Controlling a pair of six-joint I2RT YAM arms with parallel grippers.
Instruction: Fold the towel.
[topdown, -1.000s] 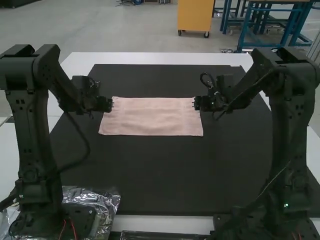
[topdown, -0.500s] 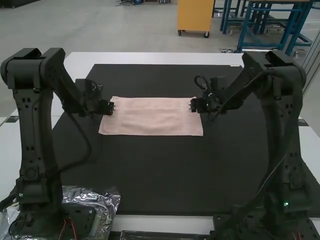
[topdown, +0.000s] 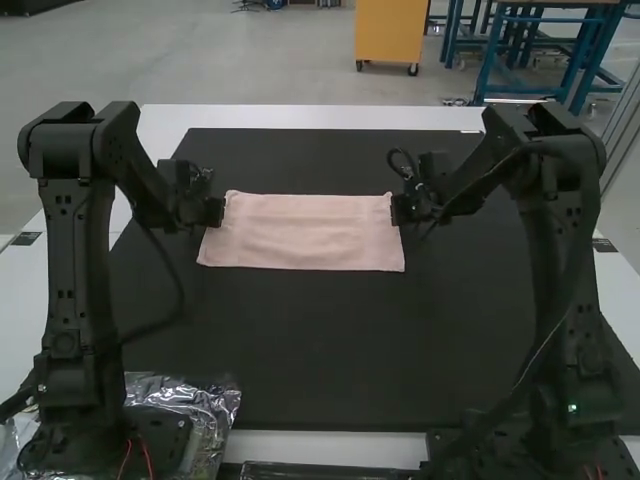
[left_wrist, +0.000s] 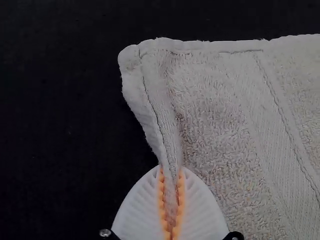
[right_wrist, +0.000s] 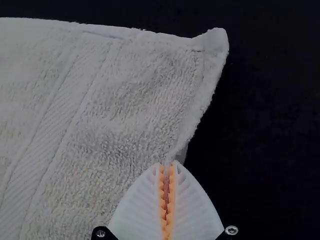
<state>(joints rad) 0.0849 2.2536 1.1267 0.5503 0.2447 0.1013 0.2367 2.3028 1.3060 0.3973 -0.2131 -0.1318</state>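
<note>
- Fingers (left_wrist: 135, 210) of left gripper (topdown: 217, 211) are clamped on the towel's (topdown: 305, 232) left side edge.
- Its right side edge is pinched by right gripper (topdown: 396, 210).
- Between them, the towel is laid across black mat (topdown: 300, 340) on the desk (topdown: 320, 118).

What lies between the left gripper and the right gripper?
The pink towel spans that stretch in the high view; the left gripper and the right gripper each pinch a side edge.
</note>
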